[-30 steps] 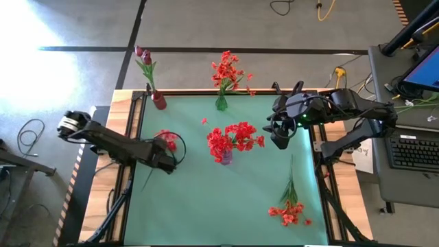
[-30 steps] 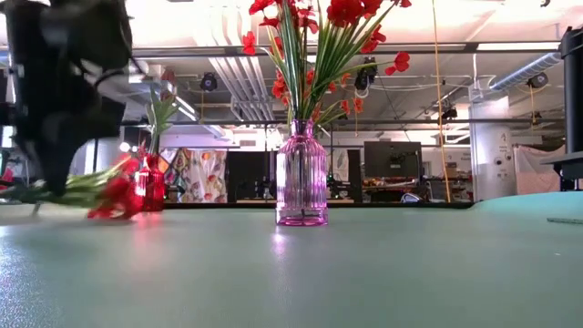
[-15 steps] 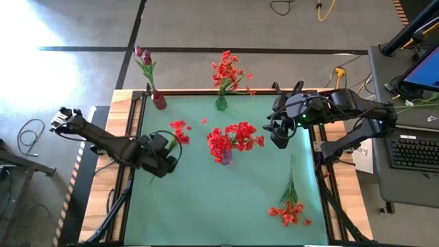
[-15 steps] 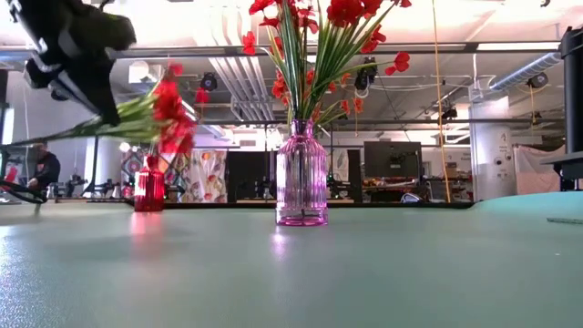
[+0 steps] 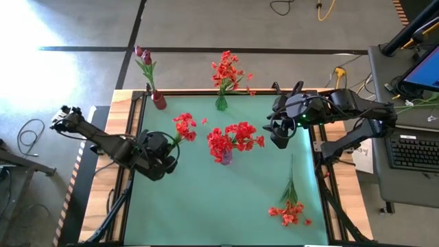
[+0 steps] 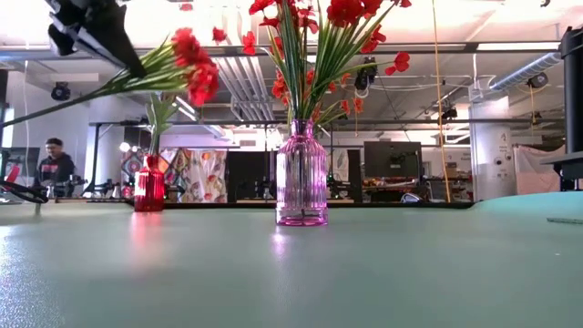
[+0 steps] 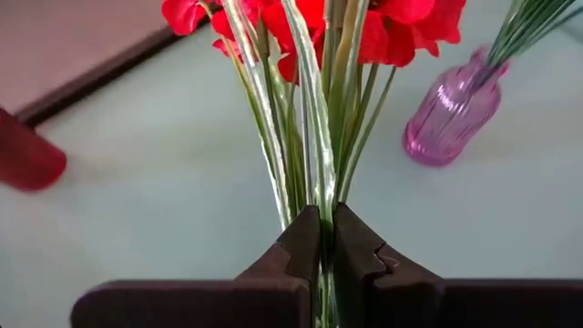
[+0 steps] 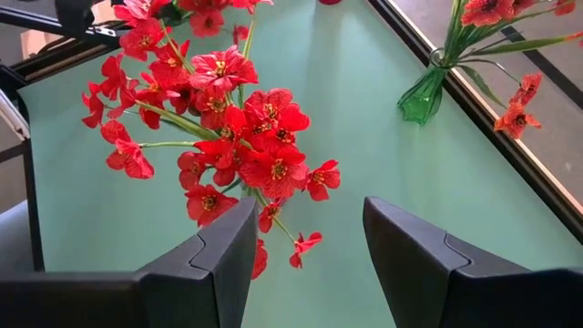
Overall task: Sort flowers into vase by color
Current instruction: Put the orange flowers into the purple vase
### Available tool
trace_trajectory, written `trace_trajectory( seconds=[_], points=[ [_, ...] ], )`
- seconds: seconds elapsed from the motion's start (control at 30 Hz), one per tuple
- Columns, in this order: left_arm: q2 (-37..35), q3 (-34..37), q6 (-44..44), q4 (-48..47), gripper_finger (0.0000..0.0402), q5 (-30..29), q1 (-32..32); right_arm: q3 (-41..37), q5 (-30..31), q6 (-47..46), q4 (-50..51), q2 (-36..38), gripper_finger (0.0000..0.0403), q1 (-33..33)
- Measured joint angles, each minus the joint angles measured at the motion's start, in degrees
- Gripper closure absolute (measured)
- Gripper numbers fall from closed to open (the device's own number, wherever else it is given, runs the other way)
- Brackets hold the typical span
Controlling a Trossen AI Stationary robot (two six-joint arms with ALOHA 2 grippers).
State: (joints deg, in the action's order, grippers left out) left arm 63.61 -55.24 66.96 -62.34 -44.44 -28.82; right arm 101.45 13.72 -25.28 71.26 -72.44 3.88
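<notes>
Two arms: dark, jointed; left one reaches in from the worktop's left edge, right one waits over the far right part.
Left pincer: clamped shut on a bundle of thin green stems, lifted clear of the worktop.
Held spray: bright red blooms on long thin stems with narrow leaves, tilted, bloom end pointing toward the purple vase.
Right pincer: fingers parted, holding nothing, hovering near the purple vase's bouquet.
Worktop: flat matte green mat, wooden rim.
Purple vase: ribbed clear glass, narrow neck, at centre, packed with red blooms.
Red vase: small, glossy, far left corner; holds dark magenta buds on one leafy stem.
Green vase: clear glass, flared base, far edge, holds orange-red sprays.
Loose spray: red, lying flat near the right front, stem pointing away.
Outlying bloom: single red bit sticking out from the purple vase's bouquet toward the held spray.
Person: in the room behind, far left.
Change: a second ago the spray was low at the mat's left; now raised and swung toward centre. Right arm has not moved.
</notes>
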Motion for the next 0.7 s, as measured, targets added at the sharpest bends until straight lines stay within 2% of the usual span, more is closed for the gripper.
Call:
trace_trajectory(
  seconds=[0.23,0.33,0.5,0.7],
  points=[
    [0.00,-2.80,-4.69,0.19,0.0401,-3.56,-0.04,0.00,0.08,0.12,-0.01,0.00,0.0211,0.00],
    [0.00,-3.74,-7.37,0.34,0.0401,-6.80,-0.15,0.00,1.19,0.68,-0.03,0.00,0.0211,0.01],
    [0.01,-5.78,-14.87,2.82,0.0401,-11.51,-0.50,-0.04,1.51,2.58,-0.98,0.00,0.0211,0.00],
    [0.03,-9.12,-24.61,7.46,0.0401,-14.11,-1.21,-0.43,1.51,5.42,-4.96,0.00,0.0211,0.00]
  ],
)
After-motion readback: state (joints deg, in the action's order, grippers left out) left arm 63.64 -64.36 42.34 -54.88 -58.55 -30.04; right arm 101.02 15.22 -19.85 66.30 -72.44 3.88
